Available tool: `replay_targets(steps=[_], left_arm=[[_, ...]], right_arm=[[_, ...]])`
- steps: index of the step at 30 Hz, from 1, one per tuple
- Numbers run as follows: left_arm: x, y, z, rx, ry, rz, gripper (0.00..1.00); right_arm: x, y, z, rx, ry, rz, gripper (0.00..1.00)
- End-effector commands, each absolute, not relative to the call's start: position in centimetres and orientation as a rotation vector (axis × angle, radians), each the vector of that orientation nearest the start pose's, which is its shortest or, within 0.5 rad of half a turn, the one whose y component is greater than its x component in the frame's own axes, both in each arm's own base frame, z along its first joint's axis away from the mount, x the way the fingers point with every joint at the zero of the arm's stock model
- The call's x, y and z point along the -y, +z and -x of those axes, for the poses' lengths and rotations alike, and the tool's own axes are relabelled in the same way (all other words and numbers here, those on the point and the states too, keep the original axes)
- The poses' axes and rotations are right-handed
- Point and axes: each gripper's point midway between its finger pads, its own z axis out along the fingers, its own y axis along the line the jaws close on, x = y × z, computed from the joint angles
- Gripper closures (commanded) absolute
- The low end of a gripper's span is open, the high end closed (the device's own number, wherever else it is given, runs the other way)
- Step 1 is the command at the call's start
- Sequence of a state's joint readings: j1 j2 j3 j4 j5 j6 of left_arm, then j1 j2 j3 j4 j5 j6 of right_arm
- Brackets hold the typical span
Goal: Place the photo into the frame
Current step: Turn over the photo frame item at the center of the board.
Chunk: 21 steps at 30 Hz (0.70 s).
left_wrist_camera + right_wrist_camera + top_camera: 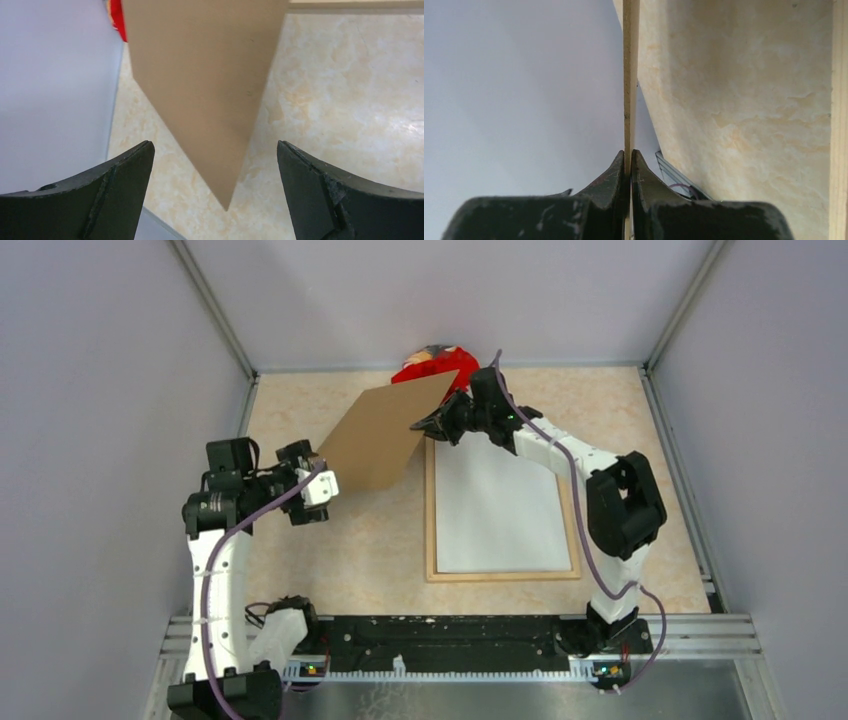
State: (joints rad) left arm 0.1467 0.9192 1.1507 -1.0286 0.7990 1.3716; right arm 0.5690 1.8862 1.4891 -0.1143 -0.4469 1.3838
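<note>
Pinching the backing board (380, 435) aloft, upper centre, with right tool (420, 426); holding left tool (214, 144) wide open near its corner. Can't spot photo inside frame (503, 575) yet.

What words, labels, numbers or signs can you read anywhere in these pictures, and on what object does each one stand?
No text can be read in any view.
backing board: plain brown, no print.
frame: bare light wood, no label.
white sheet lying in the frame: blank.
red object at the far edge: mostly hidden behind the board, no writing made out.
</note>
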Motion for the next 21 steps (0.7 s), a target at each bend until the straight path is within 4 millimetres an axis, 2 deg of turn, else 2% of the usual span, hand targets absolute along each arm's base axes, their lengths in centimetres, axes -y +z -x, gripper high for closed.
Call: replay_targets(steps=[1, 5, 9, 16, 20, 21], left_arm=[[6.9, 25.6, -23.6, -1.366, -0.031, -1.611, 0.01], [6.6, 24.4, -23.4, -1.354, 0.007, -1.659, 0.01], [6.5, 25.6, -25.1, -1.285, 0.098, -1.592, 0.02], [6.8, 26.9, -26.3, -1.121, 0.241, -1.572, 0.15], [6.9, 29.2, -27.4, -1.073, 0.282, -1.506, 0.31], [6.9, 29.7, -27.5, -1.063, 0.288, -1.495, 0.32]], right_arm=[[-38.2, 34.1, -38.1, -2.104, 1.785, -0.511, 1.0], [-37.5, 36.3, -37.8, -2.058, 1.805, -0.492, 1.0], [-37.3, 36.9, -37.0, -2.053, 1.827, -0.472, 1.0], [-36.2, 38.4, -35.0, -2.007, 1.881, -0.463, 1.0], [-35.8, 38.6, -34.2, -2.001, 1.887, -0.458, 1.0], [-35.7, 38.7, -34.0, -1.999, 1.887, -0.458, 1.0]])
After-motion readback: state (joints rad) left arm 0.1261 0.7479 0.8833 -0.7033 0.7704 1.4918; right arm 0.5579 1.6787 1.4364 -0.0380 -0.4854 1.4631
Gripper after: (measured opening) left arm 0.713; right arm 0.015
